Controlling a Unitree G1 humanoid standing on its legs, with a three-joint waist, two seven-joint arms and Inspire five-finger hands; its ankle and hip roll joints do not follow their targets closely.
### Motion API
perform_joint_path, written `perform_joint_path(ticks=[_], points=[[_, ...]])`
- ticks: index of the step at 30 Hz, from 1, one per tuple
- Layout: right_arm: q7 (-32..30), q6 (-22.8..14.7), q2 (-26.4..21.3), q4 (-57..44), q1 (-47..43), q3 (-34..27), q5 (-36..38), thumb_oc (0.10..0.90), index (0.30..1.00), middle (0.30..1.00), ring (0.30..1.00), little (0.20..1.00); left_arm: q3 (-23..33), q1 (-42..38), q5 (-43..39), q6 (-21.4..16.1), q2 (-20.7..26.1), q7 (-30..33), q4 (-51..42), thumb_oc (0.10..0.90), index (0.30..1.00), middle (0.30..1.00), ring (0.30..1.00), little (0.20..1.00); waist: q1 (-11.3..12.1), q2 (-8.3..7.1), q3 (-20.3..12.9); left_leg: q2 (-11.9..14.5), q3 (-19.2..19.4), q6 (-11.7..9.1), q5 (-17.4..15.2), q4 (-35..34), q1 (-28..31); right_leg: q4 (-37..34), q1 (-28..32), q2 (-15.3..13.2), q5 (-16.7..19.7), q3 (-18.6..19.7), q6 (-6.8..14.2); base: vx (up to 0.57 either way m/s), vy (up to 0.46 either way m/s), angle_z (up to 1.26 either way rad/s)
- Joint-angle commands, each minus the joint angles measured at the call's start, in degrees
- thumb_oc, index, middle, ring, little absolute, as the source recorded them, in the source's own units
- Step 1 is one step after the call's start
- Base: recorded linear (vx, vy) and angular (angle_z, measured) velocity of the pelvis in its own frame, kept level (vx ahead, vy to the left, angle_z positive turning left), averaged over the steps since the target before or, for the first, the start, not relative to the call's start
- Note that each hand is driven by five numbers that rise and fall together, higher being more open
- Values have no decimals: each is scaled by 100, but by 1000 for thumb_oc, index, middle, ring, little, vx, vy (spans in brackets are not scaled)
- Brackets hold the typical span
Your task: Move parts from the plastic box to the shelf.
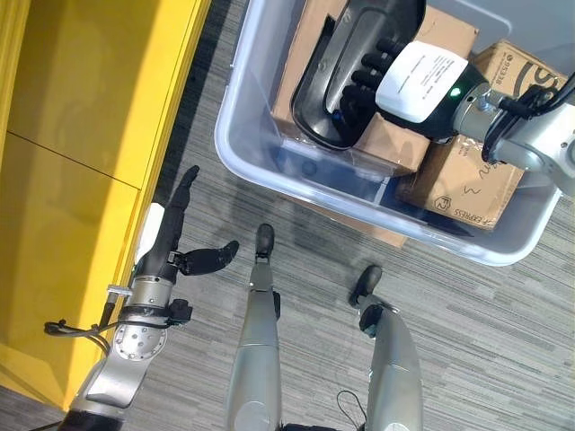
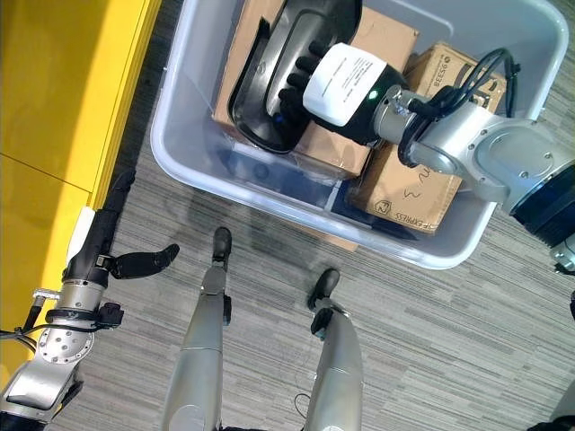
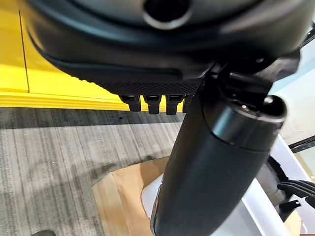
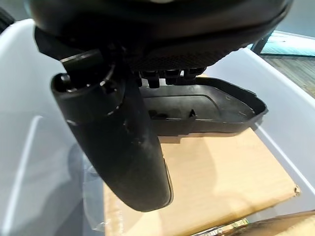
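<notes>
One black plastic part [image 1: 334,85] is lying on the left of two cardboard boxes [image 1: 382,135] inside the clear plastic box [image 1: 269,175]. The right hand [image 1: 377,76] is reaching over it, fingers extended, not gripping. The left hand [image 1: 175,238] is hanging spread by the yellow shelf [image 1: 81,171].

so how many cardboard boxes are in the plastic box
2 visible. One cardboard box lies on the robot's left side of the plastic box, under the black part; the other cardboard box sits beside it on the right. More may be hidden beneath.
</notes>
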Motion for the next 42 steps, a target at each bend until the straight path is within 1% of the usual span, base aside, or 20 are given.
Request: perform_joint_path(ticks=[1,3,4,5,6,7,8,9,10,11,12,15,16,17,24,27,35,36,37,42], points=[[-468,204,-214,104,-1004,-98,-127,900,1000,1000,1000,1000,335,210,53,-497,258,327,-761,900,1000,1000,1000,1000,108,-14,-52,-49,-138,216,-393,385,-190,-870,1315,-24,-77,6,417,12,7,4],[-484,239,-178,189,-1010,-104,-140,900,1000,1000,1000,1000,342,219,46,-497,253,338,-774,900,1000,1000,1000,1000,118,-5,-52,-64,-150,219,-400,399,-227,-863,1293,-27,-80,-1,414,41,-13,1],[-497,254,-168,210,-1004,-121,-140,900,1000,1000,1000,1000,332,214,53,-495,254,345,-762,900,1000,1000,1000,1000,97,-26,-52,-76,-185,182,-545,420,-181,-829,1329,-29,-197,46,434,0,0,0],[-560,287,-143,268,-969,-179,-145,900,1000,1000,1000,1000,339,230,124,-489,283,377,-787,900,1000,1000,1000,1000,111,3,-52,-67,-162,226,-420,428,-293,-846,1236,-34,-86,-3,417,88,-19,1],[-577,295,-142,293,-955,-187,-174,900,1000,1000,1000,1000,340,243,139,-489,297,379,-801,900,1000,1000,1000,1000,105,-21,-52,-76,-186,188,-555,450,-245,-828,1285,-30,-191,35,440,0,0,0],[-583,294,-137,299,-950,-193,-178,900,1000,1000,1000,1000,345,248,140,-488,298,379,-806,900,1000,1000,1000,1000,105,-24,-52,-77,-186,188,-560,459,-250,-823,1281,-31,-193,36,441,79,-23,6],[-588,319,-88,316,-980,-182,-219,900,1000,1000,1000,1000,339,257,108,-495,298,381,-807,900,1000,1000,1000,1000,120,-21,-52,-79,-195,190,-558,460,-292,-828,1251,-29,-191,33,442,-59,34,7],[-590,322,-80,324,-982,-182,-221,900,1000,1000,1000,1000,343,262,107,-500,297,383,-809,900,1000,1000,1000,1000,134,0,-52,-73,-169,231,-428,458,-374,-843,1180,-31,-84,-13,421,17,9,11],[-602,333,-25,411,-993,-188,-230,900,1000,1000,1000,1000,334,256,104,-516,304,394,-836,900,1000,1000,1000,1000,129,-15,-52,-91,-215,202,-566,479,-350,-818,1206,-24,-187,32,446,8,6,7],[-606,332,-19,420,-998,-186,-230,900,1000,1000,1000,1000,338,256,104,-515,304,394,-837,900,1000,1000,1000,1000,127,-16,-52,-92,-216,202,-567,484,-356,-816,1202,-24,-187,32,446,14,4,8],[-635,352,16,461,-1009,-195,-230,900,1000,1000,1000,1000,336,252,86,-513,303,408,-835,900,1000,1000,1000,1000,155,6,-52,-91,-190,244,-436,482,-462,-833,1120,-31,-83,-18,427,-57,29,5],[-685,391,82,595,-1027,-211,-227,900,1000,1000,1000,1000,336,253,46,-518,291,424,-836,900,1000,1000,1000,1000,166,13,-52,-105,-209,255,-465,529,-545,-810,1072,-44,-86,-18,426,13,4,2],[-690,394,120,640,-1039,-191,-225,900,1000,1000,1000,1000,321,253,34,-520,285,422,-832,900,1000,1000,1000,1000,158,-12,-52,-119,-243,214,-631,568,-481,-774,1133,-48,-213,26,449,102,-19,3],[-710,417,178,714,-1049,-188,-210,900,1000,1000,1000,1000,309,255,-5,-527,280,429,-823,900,1000,1000,1000,1000,171,-16,-52,-141,-264,228,-669,646,-539,-738,1102,-52,-226,26,451,105,-23,4],[-769,504,246,731,-1001,-319,-156,900,1000,1000,1000,1000,326,233,-48,-524,291,500,-853,900,1000,1000,1000,1000,205,-25,-52,-216,-340,256,-773,894,-864,-555,932,-93,-307,-18,440,27,0,6],[-742,537,318,821,-780,-475,-119,900,1000,1000,1000,1000,309,215,-56,-526,264,529,-848,900,1000,1000,1000,1000,232,44,-52,-302,-390,278,-817,1041,-1132,-304,665,-165,-410,-18,414,40,5,13],[-844,626,486,1322,-259,-789,-83,900,1000,1000,1000,1000,267,169,-93,-605,202,642,-866,900,1000,1000,1000,1000,242,199,-52,-348,-402,312,-842,1227,-1504,10,135,-230,-477,97,366,5,37,4],[-857,637,550,1409,-102,-906,-75,751,791,791,791,791,270,140,-77,-600,154,679,-848,900,1000,1000,1000,1000,222,226,-52,-351,-397,319,-842,1274,-1590,72,30,-238,-482,134,356,-23,50,-4],[-842,648,590,1447,23,-975,-71,400,300,300,300,300,269,124,-95,-589,104,693,-833,900,1000,1000,1000,1000,211,233,-52,-348,-382,323,-840,1277,-1603,92,-14,-236,-491,158,347,-21,41,-2],[-861,670,684,1587,219,-1126,42,400,300,300,300,300,224,99,-149,-593,66,694,-785,900,1000,1000,1000,1000,195,243,-52,-352,-371,330,-827,1277,-1599,154,-67,-245,-502,169,330,-3,7,0]])
